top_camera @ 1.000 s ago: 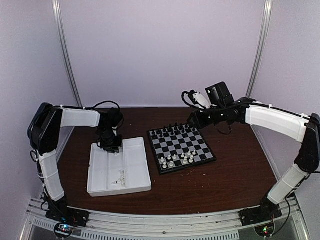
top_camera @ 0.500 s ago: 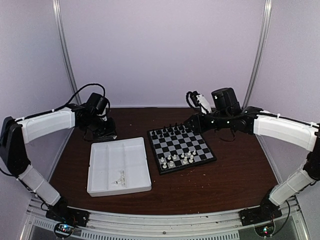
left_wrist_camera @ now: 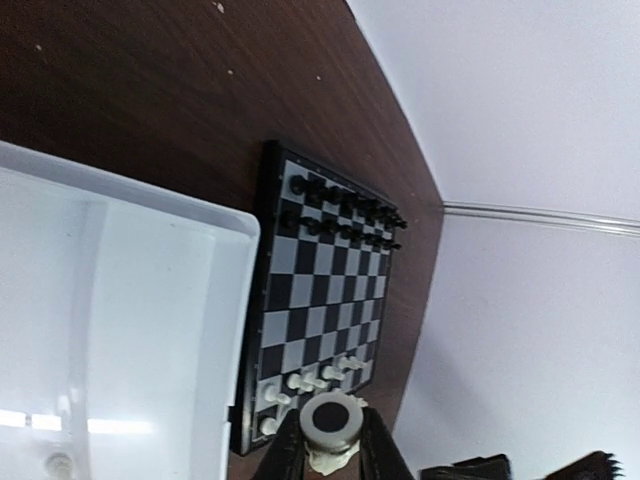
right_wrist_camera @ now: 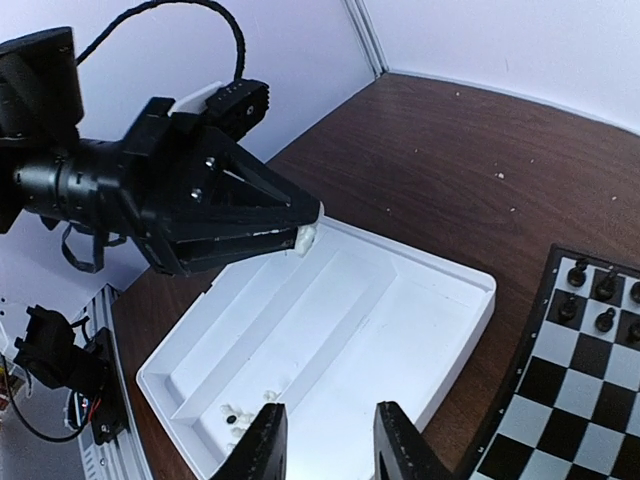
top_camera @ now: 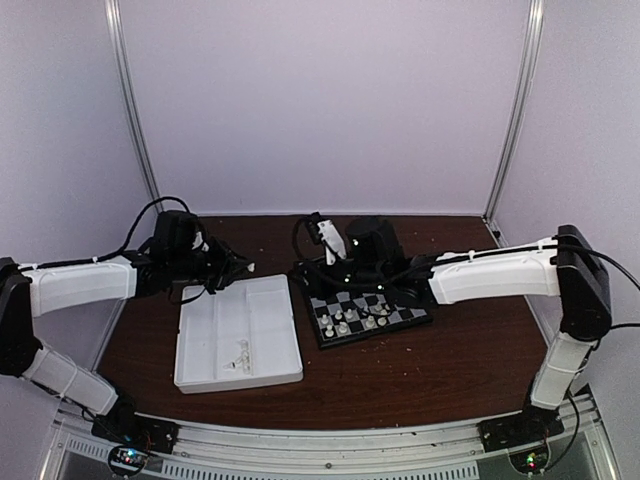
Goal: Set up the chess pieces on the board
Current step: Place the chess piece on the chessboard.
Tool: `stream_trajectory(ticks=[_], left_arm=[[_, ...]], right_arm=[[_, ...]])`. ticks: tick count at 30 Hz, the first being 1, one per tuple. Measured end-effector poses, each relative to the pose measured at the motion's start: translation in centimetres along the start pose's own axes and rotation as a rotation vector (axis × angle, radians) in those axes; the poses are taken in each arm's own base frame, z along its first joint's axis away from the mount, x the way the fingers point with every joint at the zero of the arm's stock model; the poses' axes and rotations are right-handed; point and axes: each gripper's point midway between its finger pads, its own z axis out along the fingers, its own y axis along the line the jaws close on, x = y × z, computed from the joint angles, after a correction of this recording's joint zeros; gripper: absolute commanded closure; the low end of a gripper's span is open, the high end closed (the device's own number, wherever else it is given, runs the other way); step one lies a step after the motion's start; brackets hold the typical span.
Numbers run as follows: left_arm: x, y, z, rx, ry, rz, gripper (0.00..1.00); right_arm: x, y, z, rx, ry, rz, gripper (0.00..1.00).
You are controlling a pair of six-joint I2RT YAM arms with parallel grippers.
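Observation:
The board (top_camera: 400,305) lies at mid-table with several white chess pieces (top_camera: 355,320) on its near rows. My left gripper (top_camera: 245,266) hovers over the far edge of the white tray (top_camera: 270,372). It is shut on one white chess piece (left_wrist_camera: 330,421), whose round base faces the wrist camera. The right wrist view shows that piece (right_wrist_camera: 307,237) at the left gripper's (right_wrist_camera: 300,232) tip. My right gripper (top_camera: 303,275) reaches left across the board; its jaws (right_wrist_camera: 328,445) are open and empty above the tray (right_wrist_camera: 450,290). A few white pieces (right_wrist_camera: 240,415) lie in the tray's near corner.
Black chessmen (left_wrist_camera: 340,205) stand in two rows on the board's far side, also seen in the right wrist view (right_wrist_camera: 590,290). The two grippers' tips are close together over the gap between tray and board. Brown table (top_camera: 450,370) extends in front of the board.
My left arm has risen and is now over the tray's far edge. My right arm has swung left and down across the board toward it.

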Motion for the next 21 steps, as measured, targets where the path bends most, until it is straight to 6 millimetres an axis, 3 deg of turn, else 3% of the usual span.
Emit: stream_trajectory(ticks=[5,11,21], left_arm=[[1.0,-0.5,0.1,0.090,0.037,-0.112,0.84],[2.0,-1.0,-0.5,0.151,0.068,-0.181,0.83],[2.4,-1.3,-1.1,0.205,0.084,-0.230,0.83]], right_arm=[[1.7,-0.2,3.3,-0.006,0.011,0.087,0.69],[2.0,0.9,6.3,-0.031,0.009,0.111,0.69],[1.9,3.0,7.3,-0.093,0.001,0.123,0.68]])
